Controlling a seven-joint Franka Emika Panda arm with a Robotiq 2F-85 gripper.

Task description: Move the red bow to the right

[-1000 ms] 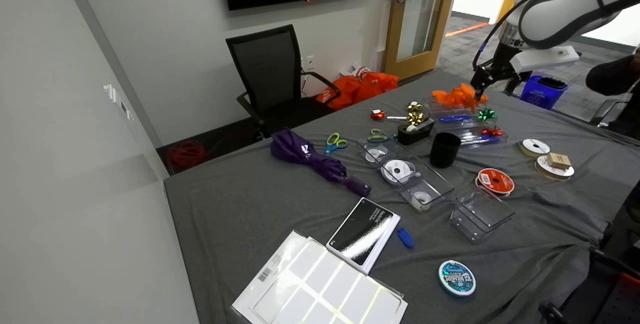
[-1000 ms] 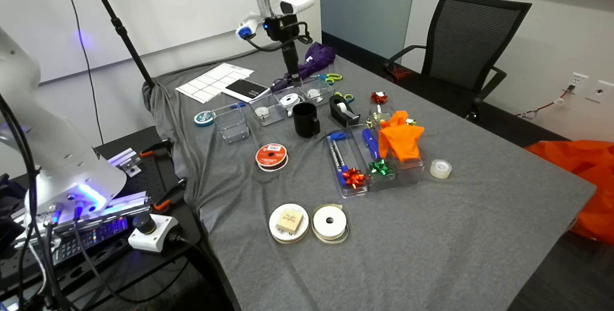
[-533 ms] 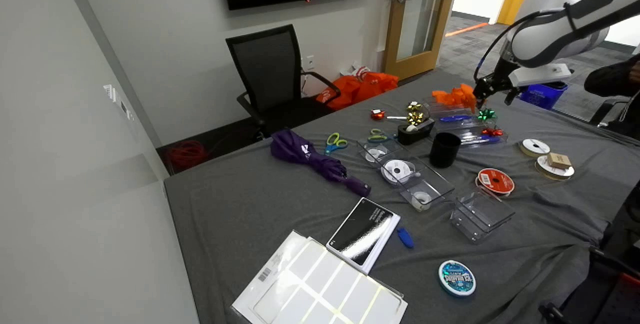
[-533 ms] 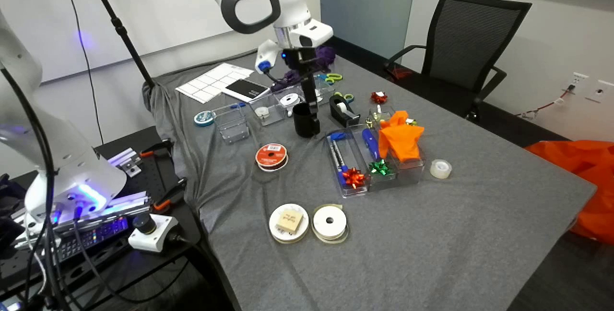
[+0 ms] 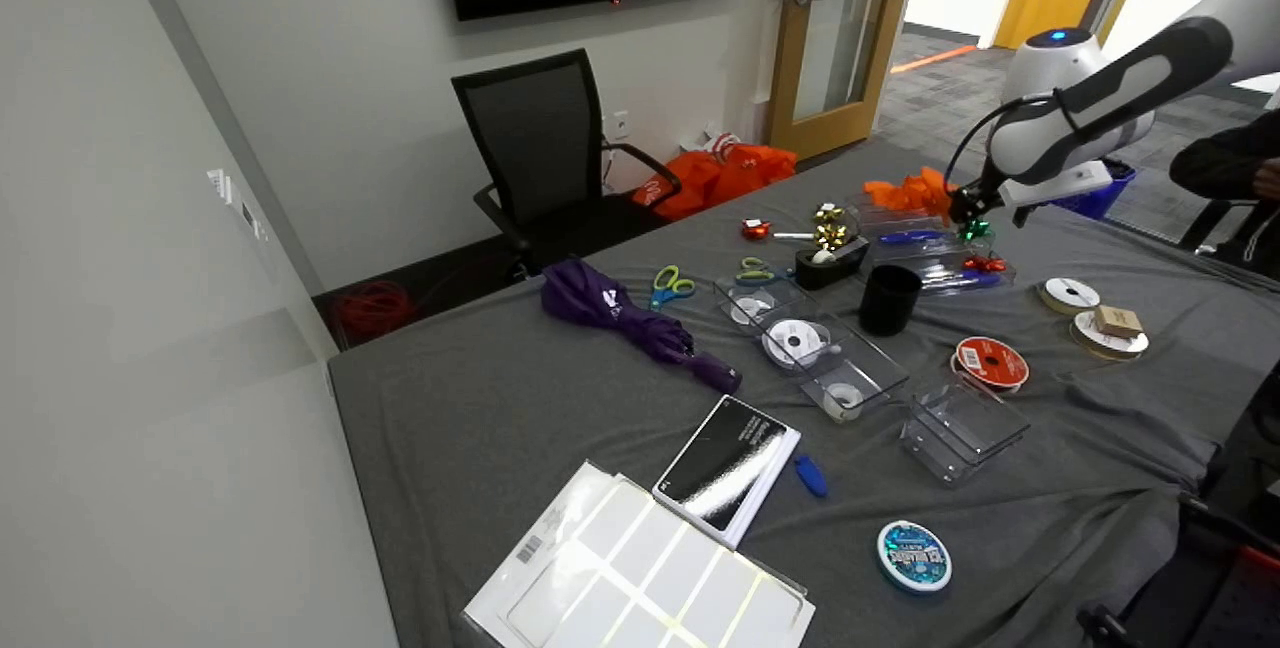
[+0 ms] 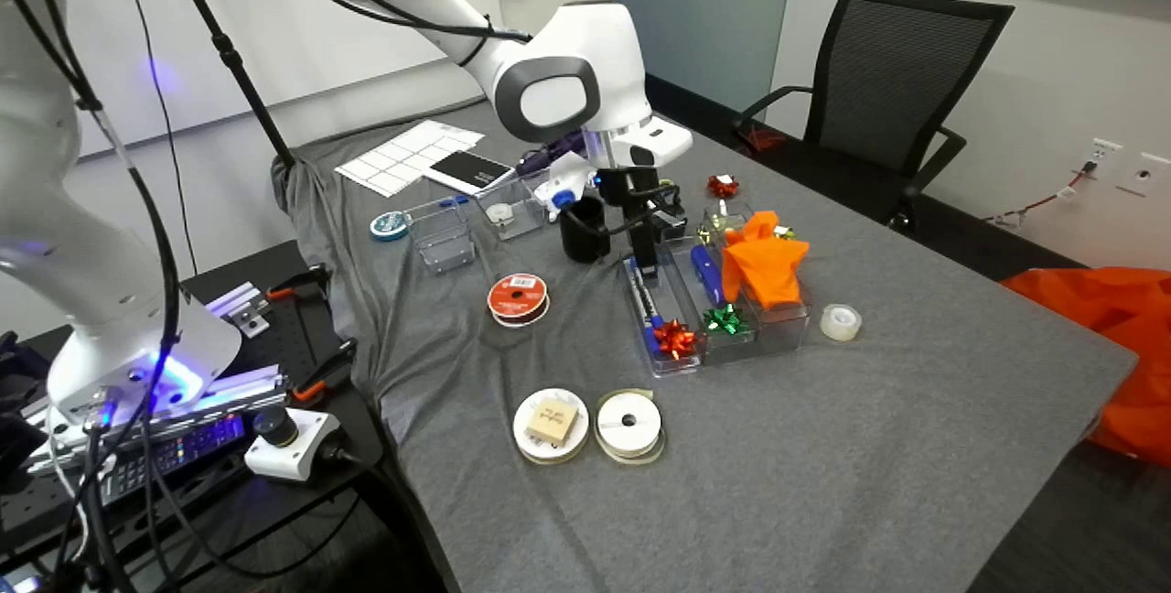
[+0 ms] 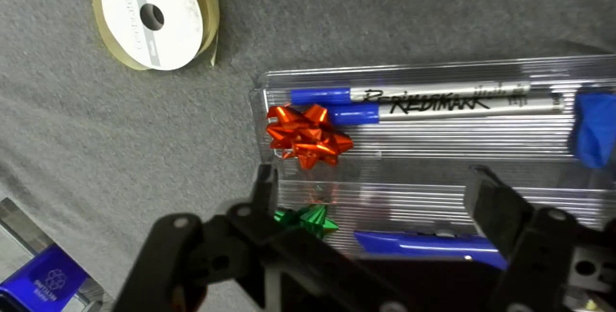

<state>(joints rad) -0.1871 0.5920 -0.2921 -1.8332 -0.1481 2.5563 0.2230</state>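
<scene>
A shiny red bow (image 7: 310, 136) lies at one end of a clear tray (image 7: 433, 170), against the blue caps of two markers (image 7: 462, 102). It also shows in both exterior views (image 6: 675, 339) (image 5: 985, 265). A similar red bow (image 6: 723, 187) sits on the table beyond the tape dispenser, also in an exterior view (image 5: 756, 229). My gripper (image 7: 374, 177) is open with nothing between its fingers. In the wrist view the tray's red bow is ahead of the left finger. In an exterior view the gripper (image 6: 646, 265) is above the far end of the marker tray.
A green bow (image 7: 313, 220) and a blue pen-like item (image 7: 428, 247) are in the adjacent tray. Orange fabric (image 6: 767, 265) covers another tray. A black mug (image 6: 584, 229), ribbon spools (image 6: 628, 426) and a red spool (image 6: 519, 297) stand nearby. A tape roll (image 6: 840, 322) lies beside the trays.
The arm has swung to over the marker tray, and has come lower. The bows have not moved.
</scene>
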